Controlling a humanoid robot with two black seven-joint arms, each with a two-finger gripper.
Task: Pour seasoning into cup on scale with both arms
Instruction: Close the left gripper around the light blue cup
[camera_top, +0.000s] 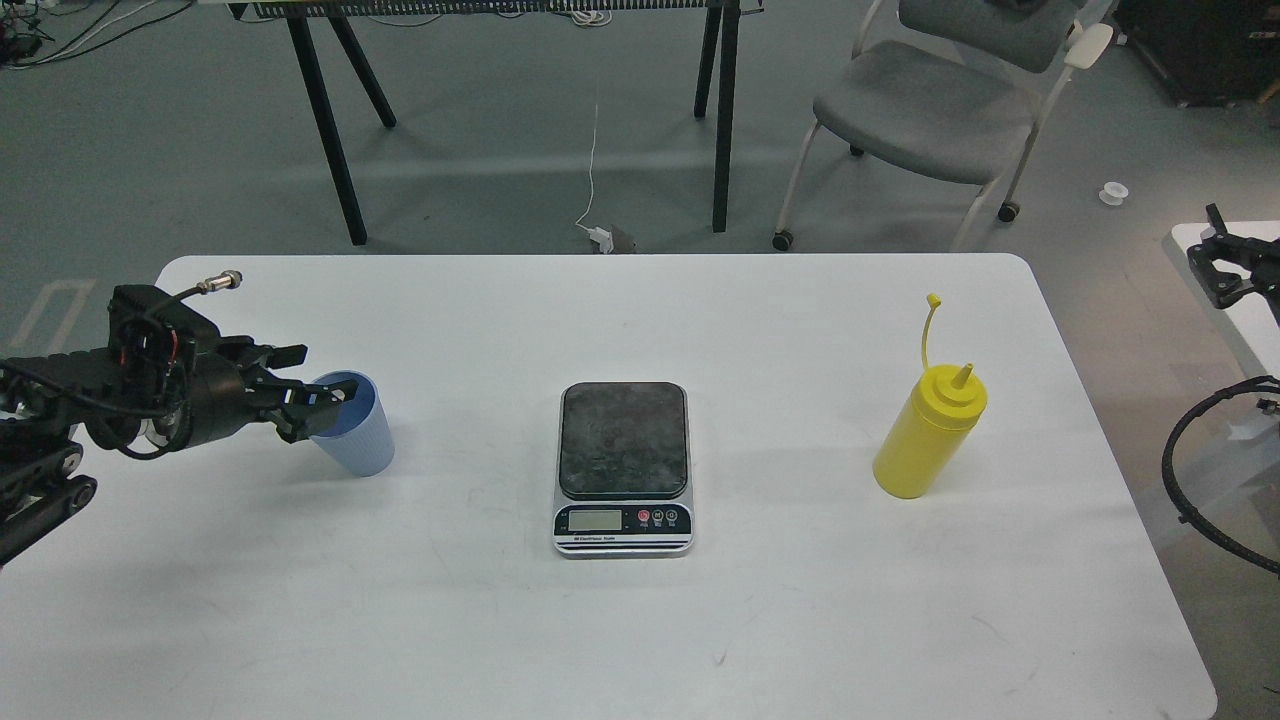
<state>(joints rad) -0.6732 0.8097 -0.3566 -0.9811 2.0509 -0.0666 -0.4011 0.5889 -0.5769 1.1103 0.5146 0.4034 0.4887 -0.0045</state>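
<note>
The pale blue ribbed cup (352, 432) stands upright on the white table (640, 640), left of the scale. The scale (622, 466) lies at the table's middle with nothing on its dark plate. The yellow seasoning bottle (928, 432) stands upright at the right, its cap strap sticking up. My left gripper (318, 378) is open, low over the table at the cup's left rim, with its near fingertip (335, 397) over the rim. My right gripper (1222, 262) is off the table's right edge, far from the bottle and partly cut off by the frame.
A grey chair (935, 105) and black table legs (335, 130) stand on the floor beyond the table's far edge. Black cables (1195, 500) loop beside the table's right edge. A white cord (594, 150) lies on the floor.
</note>
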